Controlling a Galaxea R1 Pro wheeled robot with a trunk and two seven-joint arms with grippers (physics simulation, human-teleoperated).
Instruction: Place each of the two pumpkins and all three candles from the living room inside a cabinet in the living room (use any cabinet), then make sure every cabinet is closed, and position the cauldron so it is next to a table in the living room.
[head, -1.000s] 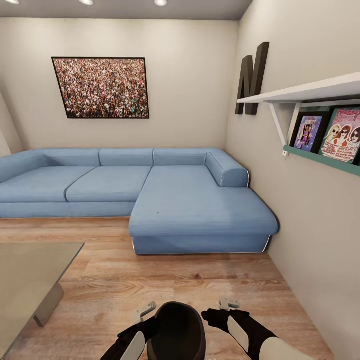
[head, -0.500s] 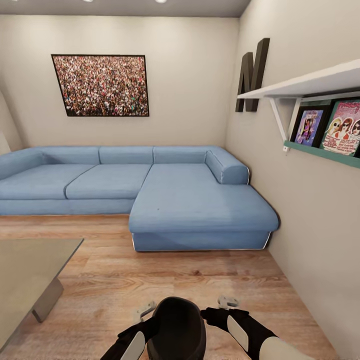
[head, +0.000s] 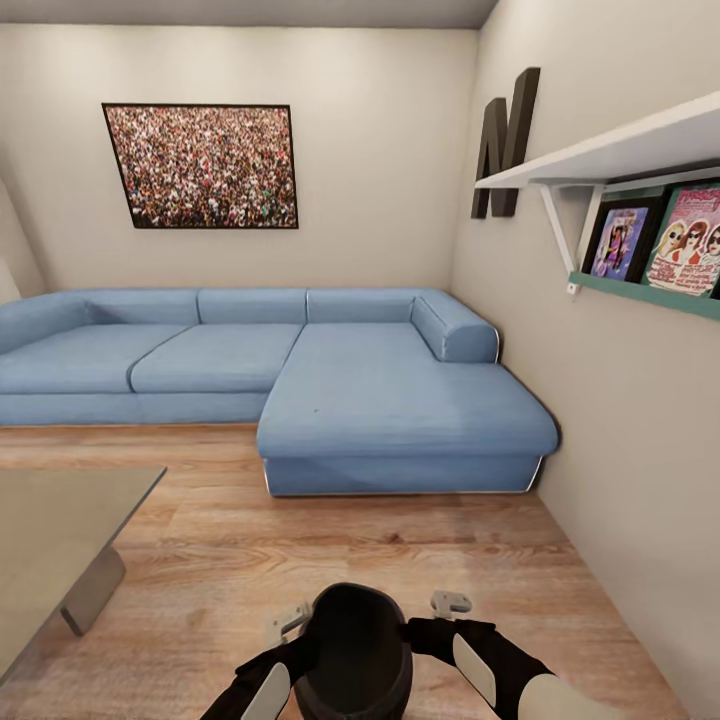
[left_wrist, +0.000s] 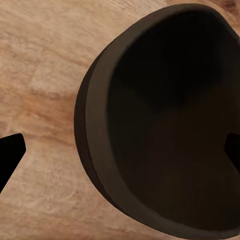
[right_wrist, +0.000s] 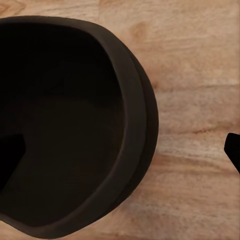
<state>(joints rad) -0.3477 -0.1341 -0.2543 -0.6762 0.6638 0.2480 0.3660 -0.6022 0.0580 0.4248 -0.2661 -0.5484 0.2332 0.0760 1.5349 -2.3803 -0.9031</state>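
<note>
**A:** Start with the big things. What is in the room?

**B:** A blue corner sofa (head: 300, 390) along the far wall, a crowd photograph (head: 200, 166) above it, and plank flooring (head: 400, 550). A white wall shelf (head: 620, 150) on the right has framed posters (head: 690, 250) beneath it, and a dark letter N (head: 505, 145) is mounted beside it. The glass-topped coffee table (head: 60, 540) comes in at the left edge.

**A:** And the cauldron?

**B:** The cauldron (head: 355, 650) stands on the floor in front of the robot, between the two arms, mouth upward. The left gripper (head: 290, 622) and the right gripper (head: 450, 603) flank its rim. In each wrist view one dark finger sits inside the bowl and one outside, so each seems to straddle the wall. I cannot tell whether either is actually clamped on it.

**A:** Which way must it go?

**B:** The table lies ahead and to the left, so the left arm is the nearer one.

**A:** Any readable writing?

**B:** Only the N. The poster lettering is too blurred.
</note>
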